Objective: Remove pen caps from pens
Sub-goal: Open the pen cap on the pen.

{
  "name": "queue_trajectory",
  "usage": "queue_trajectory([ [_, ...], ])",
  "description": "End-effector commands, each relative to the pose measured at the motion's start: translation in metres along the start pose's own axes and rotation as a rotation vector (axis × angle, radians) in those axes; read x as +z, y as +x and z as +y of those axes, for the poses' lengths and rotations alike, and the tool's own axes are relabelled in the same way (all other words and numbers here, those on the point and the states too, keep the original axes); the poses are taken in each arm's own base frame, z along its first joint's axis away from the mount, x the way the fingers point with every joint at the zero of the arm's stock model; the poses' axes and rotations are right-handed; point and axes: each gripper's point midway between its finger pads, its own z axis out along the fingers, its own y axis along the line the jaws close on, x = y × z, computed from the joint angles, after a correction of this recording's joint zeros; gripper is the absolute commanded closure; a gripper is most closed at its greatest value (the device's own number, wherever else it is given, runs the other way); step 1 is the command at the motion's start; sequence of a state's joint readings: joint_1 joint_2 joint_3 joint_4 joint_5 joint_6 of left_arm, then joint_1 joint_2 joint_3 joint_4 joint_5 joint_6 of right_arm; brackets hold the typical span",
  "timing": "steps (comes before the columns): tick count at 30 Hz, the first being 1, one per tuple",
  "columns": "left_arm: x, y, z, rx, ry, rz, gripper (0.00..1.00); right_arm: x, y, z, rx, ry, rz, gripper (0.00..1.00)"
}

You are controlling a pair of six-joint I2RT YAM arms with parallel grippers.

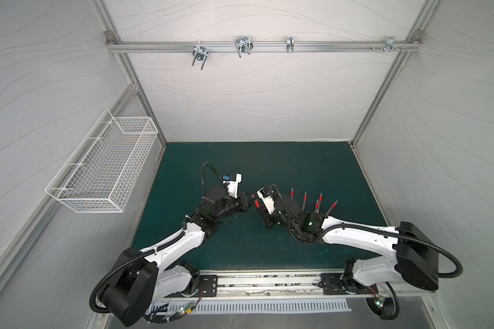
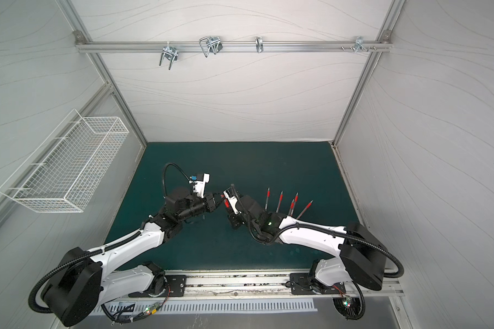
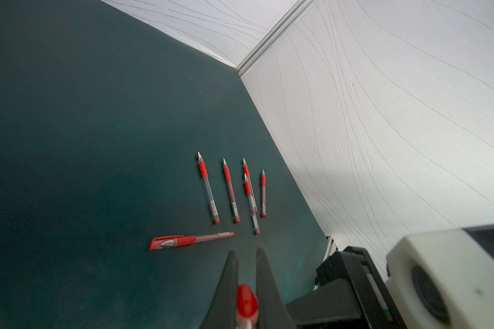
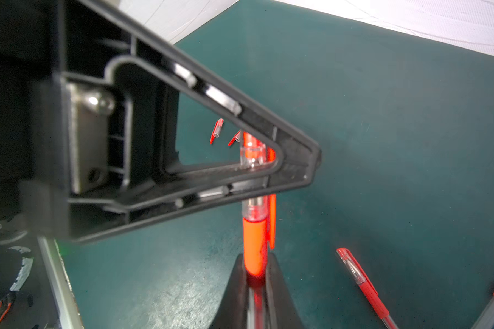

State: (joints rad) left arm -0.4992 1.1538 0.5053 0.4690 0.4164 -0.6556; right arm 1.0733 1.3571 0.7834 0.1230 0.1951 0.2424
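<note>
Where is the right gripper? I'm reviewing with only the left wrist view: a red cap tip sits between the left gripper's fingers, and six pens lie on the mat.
Observer: In the right wrist view, the right gripper is shut on the pen, at the end of its red grip.
Operator: Is the cap off it?
Observer: No, the cap is still on, its rim at the red grip, with the left gripper clamped across it.
Operator: Any loose caps?
Observer: Two loose caps lie on the green mat beyond the left gripper.
</note>
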Motion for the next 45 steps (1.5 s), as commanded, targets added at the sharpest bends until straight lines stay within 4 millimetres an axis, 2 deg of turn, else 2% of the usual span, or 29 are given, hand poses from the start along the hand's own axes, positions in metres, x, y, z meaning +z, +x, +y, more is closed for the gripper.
queue_trajectory([
  [1, -0.007, -0.036, 0.005, 0.032, -0.039, -0.147, 1.00, -0.007, 0.023, 0.002, 0.072, -0.115, 0.088, 1.00],
  [9, -0.009, -0.037, 0.004, 0.027, -0.021, -0.158, 1.00, -0.010, 0.025, 0.025, 0.214, -0.502, 0.143, 1.00],
  [15, -0.011, -0.039, 0.004, 0.020, -0.019, -0.163, 1.00, -0.010, 0.028, 0.024, 0.248, -0.553, 0.156, 1.00],
  [18, -0.012, -0.040, 0.005, 0.020, -0.021, -0.168, 1.00, -0.002, 0.031, 0.015, 0.233, -0.452, 0.173, 1.00],
  [23, -0.014, -0.041, 0.008, 0.014, -0.038, -0.174, 1.00, 0.004, 0.035, -0.001, 0.083, -0.136, 0.158, 1.00],
  [28, -0.013, -0.041, 0.011, 0.004, -0.050, -0.172, 1.00, -0.003, 0.029, -0.023, -0.022, 0.163, 0.110, 1.00],
  [32, -0.014, -0.042, 0.011, 0.000, -0.050, -0.176, 1.00, -0.006, 0.026, -0.024, -0.097, 0.274, 0.102, 1.00],
  [38, -0.016, -0.043, 0.011, -0.001, -0.049, -0.183, 1.00, 0.001, 0.032, 0.005, -0.049, 0.060, 0.148, 1.00],
  [45, -0.023, -0.047, 0.020, -0.019, -0.083, -0.221, 1.00, 0.003, 0.042, 0.015, 0.140, -0.213, 0.221, 1.00],
])
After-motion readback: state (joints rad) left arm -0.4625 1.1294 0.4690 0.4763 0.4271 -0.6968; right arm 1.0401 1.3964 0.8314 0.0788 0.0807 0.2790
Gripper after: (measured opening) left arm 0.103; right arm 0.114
